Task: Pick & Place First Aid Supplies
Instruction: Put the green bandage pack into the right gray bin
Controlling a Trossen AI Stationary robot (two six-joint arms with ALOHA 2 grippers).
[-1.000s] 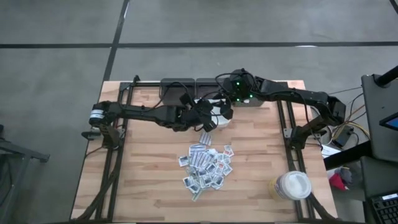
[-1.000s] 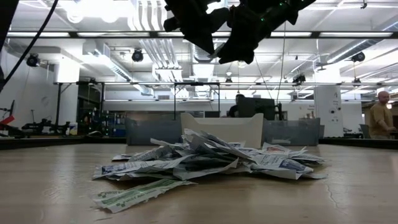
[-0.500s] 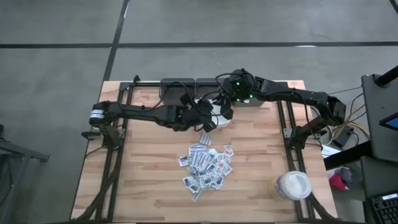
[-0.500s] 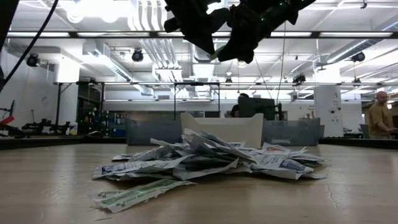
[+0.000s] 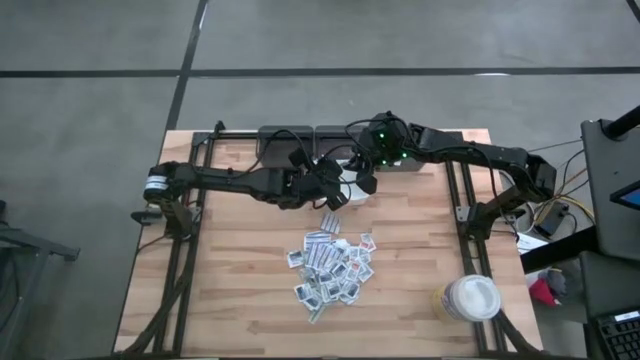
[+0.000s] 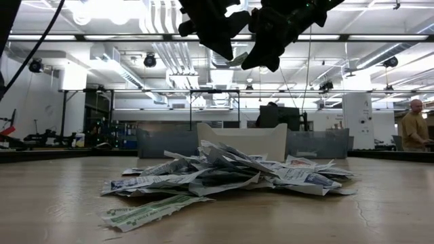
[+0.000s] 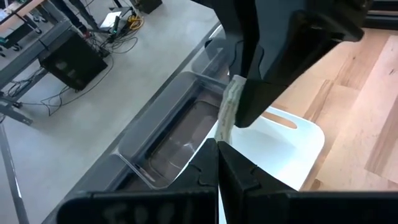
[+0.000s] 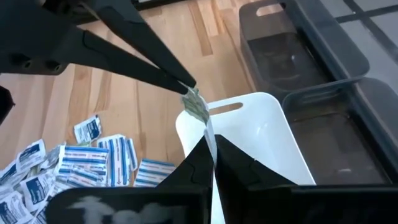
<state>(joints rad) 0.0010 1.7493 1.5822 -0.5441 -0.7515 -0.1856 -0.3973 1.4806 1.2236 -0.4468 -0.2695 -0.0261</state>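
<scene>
White tray [image 5: 352, 187] sits below both grippers, which pinch one pale strip [image 8: 198, 107] between them. Left gripper [image 5: 341, 186] and right gripper [image 5: 361, 181] are each clamped on it; the other packets [image 5: 333, 265] lie heaped mid-table.

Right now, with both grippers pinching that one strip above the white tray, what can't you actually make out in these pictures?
- High view: the strip and the white tray floor, hidden under the left gripper and right gripper.
- Low view: the tray's inside, behind its own wall and the pile of packets.
- Wrist views: the strip's print, too small and edge-on.
</scene>
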